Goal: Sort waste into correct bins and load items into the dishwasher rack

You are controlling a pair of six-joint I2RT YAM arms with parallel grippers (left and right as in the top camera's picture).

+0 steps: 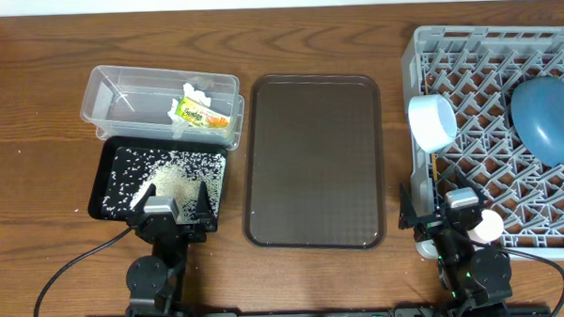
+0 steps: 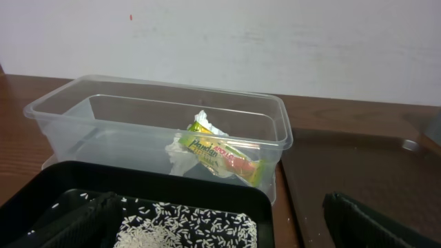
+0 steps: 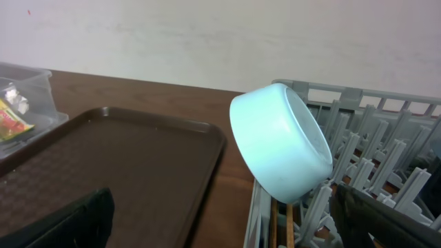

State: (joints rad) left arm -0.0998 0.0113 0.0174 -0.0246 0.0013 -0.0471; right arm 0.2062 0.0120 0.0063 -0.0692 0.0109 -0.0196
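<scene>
Nearest: right fingers (image 3: pixel 69 224) wide open, empty; left fingers (image 2: pixel 372 220) likewise. Just ahead: mint-green bowl (image 3: pixel 279 141) on edge in rack (image 3: pixel 331 88) corner. Favours right arm.

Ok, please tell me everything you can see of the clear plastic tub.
The clear tub is a rectangular, see-through plastic box with rounded corners and a lipped rim, with no lid. It stands upright on the wooden table, on the left side, just behind the black tray, whose far edge seems to touch it. Toward its right end lie a yellow-green snack wrapper and a crumpled white tissue. The rest looks empty.
</scene>
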